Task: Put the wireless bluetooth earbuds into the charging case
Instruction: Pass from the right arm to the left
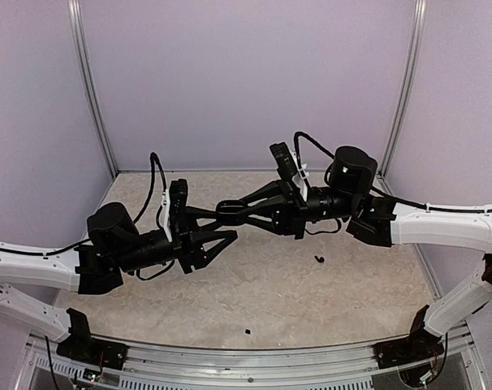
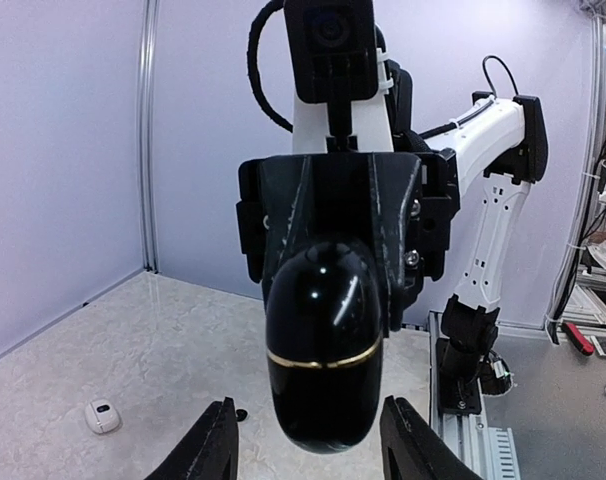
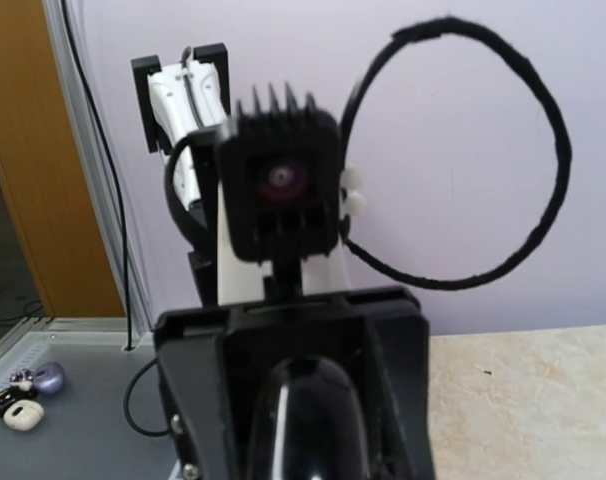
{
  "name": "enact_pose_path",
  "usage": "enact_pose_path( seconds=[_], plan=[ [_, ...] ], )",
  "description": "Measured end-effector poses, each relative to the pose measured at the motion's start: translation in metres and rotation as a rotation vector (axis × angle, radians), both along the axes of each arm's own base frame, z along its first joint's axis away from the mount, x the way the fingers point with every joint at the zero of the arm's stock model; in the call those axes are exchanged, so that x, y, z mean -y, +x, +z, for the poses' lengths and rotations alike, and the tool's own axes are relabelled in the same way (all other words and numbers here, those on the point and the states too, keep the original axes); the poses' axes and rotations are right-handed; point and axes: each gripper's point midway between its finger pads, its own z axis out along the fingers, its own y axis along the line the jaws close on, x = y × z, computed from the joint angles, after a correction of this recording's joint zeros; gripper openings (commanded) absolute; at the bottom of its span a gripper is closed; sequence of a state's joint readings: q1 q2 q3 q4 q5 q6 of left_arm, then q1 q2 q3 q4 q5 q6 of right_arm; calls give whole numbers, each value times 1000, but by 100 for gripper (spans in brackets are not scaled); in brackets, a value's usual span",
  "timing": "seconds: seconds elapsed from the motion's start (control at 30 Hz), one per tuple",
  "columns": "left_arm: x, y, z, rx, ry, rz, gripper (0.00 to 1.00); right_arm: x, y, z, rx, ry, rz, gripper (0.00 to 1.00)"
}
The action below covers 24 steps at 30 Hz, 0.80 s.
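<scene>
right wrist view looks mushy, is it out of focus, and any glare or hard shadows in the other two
Right wrist: soft throughout, the glossy black oval case at the bottom a smear with a pale glare streak. Left wrist: sharp, small white highlights on that case. Top external: even light, only soft shadows on the pale marbled tabletop.

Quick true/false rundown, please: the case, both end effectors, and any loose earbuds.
1. The right end effector holds the charging case up off the table. True.
2. The left end effector is shut on the case. False: its fingers stand open on either side of it.
3. The case lid is open. False: it is closed.
4. A black earbud lies on the table. True.
</scene>
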<state>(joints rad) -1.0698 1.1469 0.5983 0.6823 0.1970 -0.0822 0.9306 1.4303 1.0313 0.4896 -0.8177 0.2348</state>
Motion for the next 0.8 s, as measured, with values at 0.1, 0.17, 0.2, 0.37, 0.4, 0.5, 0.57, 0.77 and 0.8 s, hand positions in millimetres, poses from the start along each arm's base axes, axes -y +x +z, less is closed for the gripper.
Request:
enact_pose_path(
  seconds=[0.1, 0.17, 0.2, 0.37, 0.4, 0.5, 0.57, 0.77, 0.8],
  plan=[
    [-1, 2, 3, 4, -13, 16, 49, -1, -1, -2, -5, 0, -1, 14],
    [-1, 3, 4, 4, -16, 21, 49, -1, -1, -3, -8, -2, -4, 14],
    [-1, 3, 5, 5, -17, 24, 49, -1, -1, -4, -9, -3, -5, 14],
    [0, 4, 13, 11, -34, 26, 50, -1, 0, -4, -10, 0, -7, 14],
    [0, 4, 13, 10, -36, 27, 50, -1, -1, -4, -10, 0, -7, 14],
    [1, 6, 15, 6, -40, 33, 47, -1, -1, -5, -12, -2, -9, 14],
    [2, 7, 14, 2, -39, 33, 44, -1, 0, -5, -12, -1, -13, 14],
    [4, 5, 12, -6, -34, 22, 28, -1, 2, -8, -15, -3, -26, 17],
    [5, 4, 12, -6, -34, 19, 25, -1, 2, -8, -15, -3, -26, 21]
  ],
)
